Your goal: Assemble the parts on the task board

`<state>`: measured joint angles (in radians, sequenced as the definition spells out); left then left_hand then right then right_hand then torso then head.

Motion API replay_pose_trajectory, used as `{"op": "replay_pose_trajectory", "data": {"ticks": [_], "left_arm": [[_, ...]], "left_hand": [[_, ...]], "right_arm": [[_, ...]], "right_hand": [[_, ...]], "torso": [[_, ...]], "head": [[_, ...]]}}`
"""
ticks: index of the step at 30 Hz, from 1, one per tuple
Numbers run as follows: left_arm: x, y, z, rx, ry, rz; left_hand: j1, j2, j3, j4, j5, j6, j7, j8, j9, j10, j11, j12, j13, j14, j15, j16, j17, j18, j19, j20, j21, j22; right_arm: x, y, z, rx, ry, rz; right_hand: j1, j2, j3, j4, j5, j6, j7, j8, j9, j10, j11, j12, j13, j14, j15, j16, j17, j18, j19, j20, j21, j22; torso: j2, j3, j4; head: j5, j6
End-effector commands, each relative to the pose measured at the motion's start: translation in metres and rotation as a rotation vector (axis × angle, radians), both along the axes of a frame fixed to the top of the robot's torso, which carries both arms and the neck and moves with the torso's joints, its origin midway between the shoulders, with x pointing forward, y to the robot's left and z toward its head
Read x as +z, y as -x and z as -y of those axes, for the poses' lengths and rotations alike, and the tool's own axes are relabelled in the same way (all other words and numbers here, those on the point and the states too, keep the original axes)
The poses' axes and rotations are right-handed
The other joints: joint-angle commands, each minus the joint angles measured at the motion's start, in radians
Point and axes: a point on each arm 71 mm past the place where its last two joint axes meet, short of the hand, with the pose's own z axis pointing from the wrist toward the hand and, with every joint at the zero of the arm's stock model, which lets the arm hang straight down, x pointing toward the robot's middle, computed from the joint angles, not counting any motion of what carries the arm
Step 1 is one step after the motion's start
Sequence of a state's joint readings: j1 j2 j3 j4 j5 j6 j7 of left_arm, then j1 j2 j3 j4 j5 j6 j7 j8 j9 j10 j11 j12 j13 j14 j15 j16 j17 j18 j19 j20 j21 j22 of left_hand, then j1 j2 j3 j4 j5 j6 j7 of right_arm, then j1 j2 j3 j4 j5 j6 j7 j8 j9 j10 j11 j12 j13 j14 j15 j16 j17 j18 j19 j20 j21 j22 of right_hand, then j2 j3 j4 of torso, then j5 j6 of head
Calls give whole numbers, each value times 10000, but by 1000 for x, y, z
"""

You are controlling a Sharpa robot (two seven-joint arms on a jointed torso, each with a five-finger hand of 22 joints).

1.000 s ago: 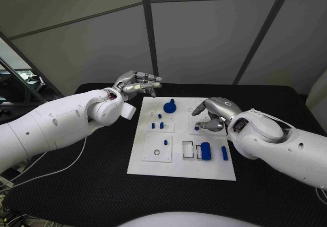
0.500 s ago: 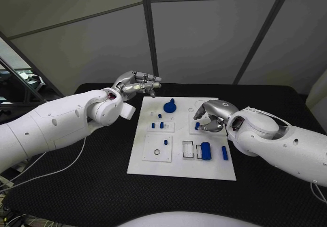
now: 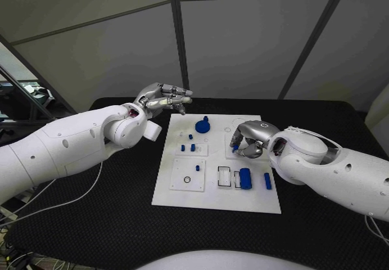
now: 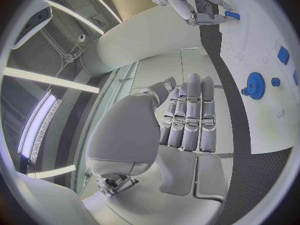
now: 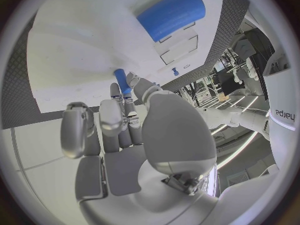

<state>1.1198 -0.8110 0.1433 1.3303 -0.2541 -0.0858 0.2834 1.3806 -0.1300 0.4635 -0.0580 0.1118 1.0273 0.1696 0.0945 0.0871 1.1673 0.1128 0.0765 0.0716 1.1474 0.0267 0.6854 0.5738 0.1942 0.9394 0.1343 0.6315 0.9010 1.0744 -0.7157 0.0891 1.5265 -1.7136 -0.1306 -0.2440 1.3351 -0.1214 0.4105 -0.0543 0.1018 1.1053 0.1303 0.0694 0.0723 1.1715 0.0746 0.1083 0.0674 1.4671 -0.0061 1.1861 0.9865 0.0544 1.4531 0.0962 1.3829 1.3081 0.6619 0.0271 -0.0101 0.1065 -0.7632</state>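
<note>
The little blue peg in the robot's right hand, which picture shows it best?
The right wrist view. There the blue peg sticks out plainly from the right hand fingertips, above the white task board. In the head view just a speck of it peeks out beside the hand. In the left wrist view it is tiny, far off.

Black table (image 3: 97,219), matte textured top, rounded far corners. Behind it, pale grey wall panels (image 3: 235,45) split by dark upright and slanted seams (image 3: 180,48). Far left, a dark metal frame (image 3: 24,93) with cluttered room space beyond. Long ceiling light strips (image 4: 44,80) glow overhead. Two thin white cables (image 3: 69,197) trail across the near-left tabletop.
</note>
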Motion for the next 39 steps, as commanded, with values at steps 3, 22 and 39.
{"op": "replay_pose_trajectory", "data": {"ticks": [3,22,39], "left_arm": [[1,0,1,-84,89,13],[0,-1,0,-72,65,-39],[-1,-1,5,-158,100,-65]], "left_hand": [[-59,35,-56,14,-18,-39,60,-43,-6,-50,2,-31,0,-3,72,-64,-11,-128,-17,33,-68,-17],[-59,44,-58,15,-19,-36,59,-44,-4,-50,2,-28,2,-1,73,-72,-15,-128,-16,35,-79,-23],[-58,59,-61,16,-23,-32,57,-45,-1,-51,1,-24,5,2,75,-87,-24,-127,-13,38,-98,-35]], "right_arm": [[0,0,-1,143,123,-139],[18,11,1,8,-709,1205],[65,42,-55,1602,-2961,1222]], "right_hand": [[-28,237,249,55,-30,329,-101,140,53,476,-131,40,35,84,-159,150,139,-34,151,-65,188,689],[324,561,608,-336,-67,895,-276,266,274,1377,-404,5,206,110,-398,319,277,-171,431,-327,654,1232],[335,520,702,-456,-23,858,-247,192,286,1390,-379,-91,230,98,-387,304,231,-238,564,-326,876,1485]], "torso": [[1,6,-7],[-22,0,-6],[6,-19,33]], "head": [[1,-13],[19,-19],[184,-93]]}}
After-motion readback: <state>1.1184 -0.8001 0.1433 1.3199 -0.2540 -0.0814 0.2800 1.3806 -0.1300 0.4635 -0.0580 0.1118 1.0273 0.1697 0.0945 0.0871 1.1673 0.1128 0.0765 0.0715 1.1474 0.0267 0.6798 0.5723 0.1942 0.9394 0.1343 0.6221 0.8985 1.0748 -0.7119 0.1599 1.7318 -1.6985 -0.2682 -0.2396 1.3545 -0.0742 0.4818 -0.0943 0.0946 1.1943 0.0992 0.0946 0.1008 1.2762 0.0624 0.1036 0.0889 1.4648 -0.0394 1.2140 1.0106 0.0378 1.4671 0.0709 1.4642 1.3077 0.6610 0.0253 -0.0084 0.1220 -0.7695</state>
